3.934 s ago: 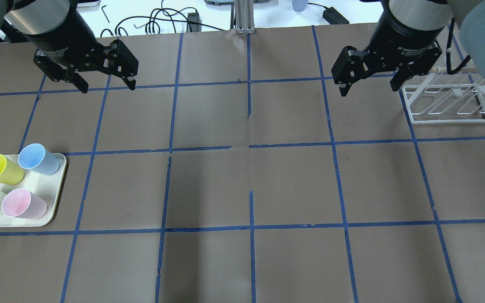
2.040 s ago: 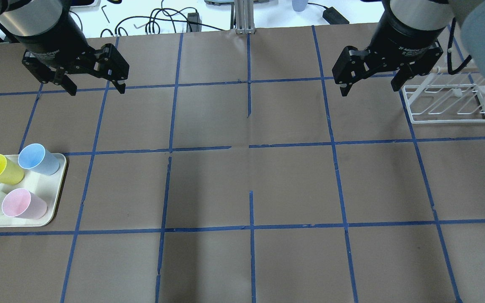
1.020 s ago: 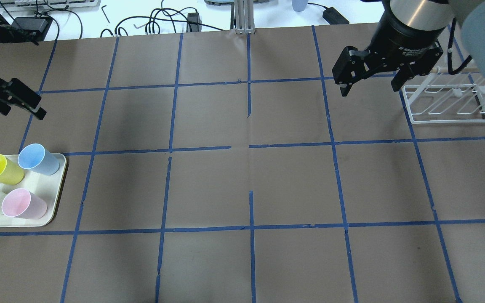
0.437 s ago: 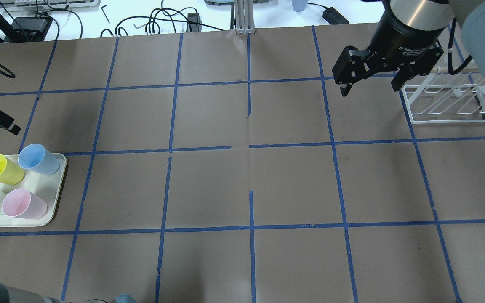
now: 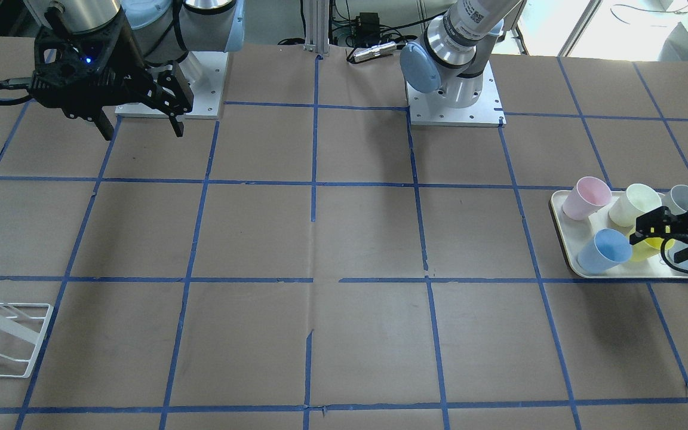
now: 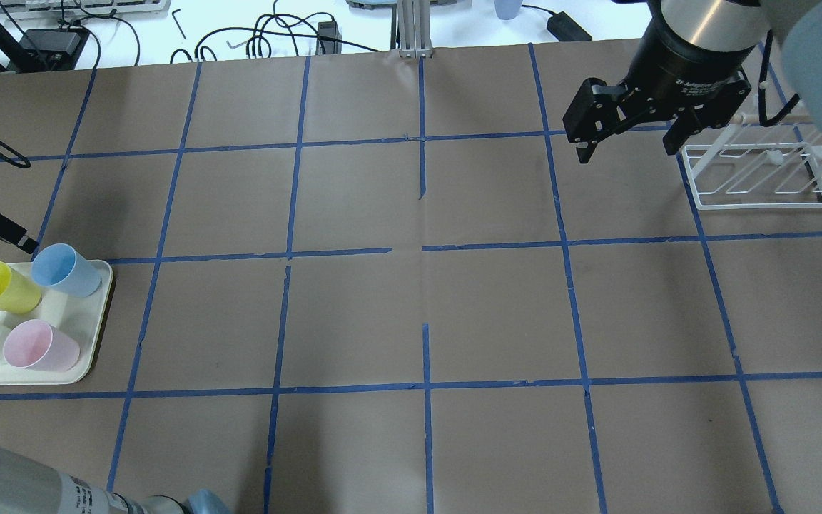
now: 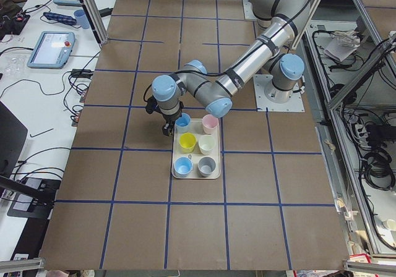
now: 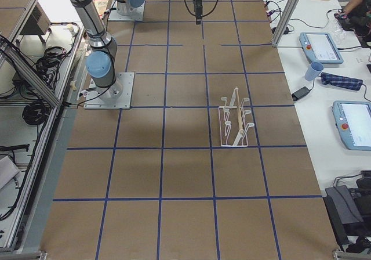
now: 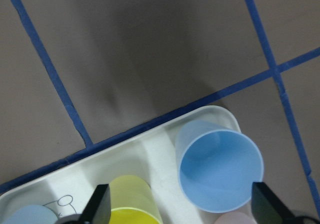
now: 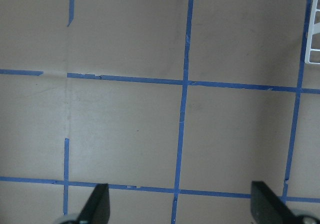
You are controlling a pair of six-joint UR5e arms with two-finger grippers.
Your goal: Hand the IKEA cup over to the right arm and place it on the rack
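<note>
Start at the left pincer (image 9: 181, 198), spread wide and empty, hanging above the cream tray (image 9: 150, 149) with the pale blue IKEA cup (image 9: 220, 169) upright just below, nearer one finger than the other. Shift sideways first to centre the cup between the fingers, then descend straight down with the spread unchanged. Mind the yellow cup (image 9: 131, 201) just beside on one flank and the pink cup (image 6: 29, 346) close by: probably little room for the inner finger, so slip into the gap without nudging either neighbour. Take hold on the tapered wall rather than the thin rim, and press gently; likely slippery, easily squashed plastic. Lift clear of the tray before swinging out across the brown counter (image 6: 354, 314), and leave a stretch of bare wall free for the second hold. Farther off, leave the right pincer (image 6: 626, 154) alone for now, spread and empty, high over the counter just beside the white wire rack (image 6: 760, 205) at the far end.
</note>
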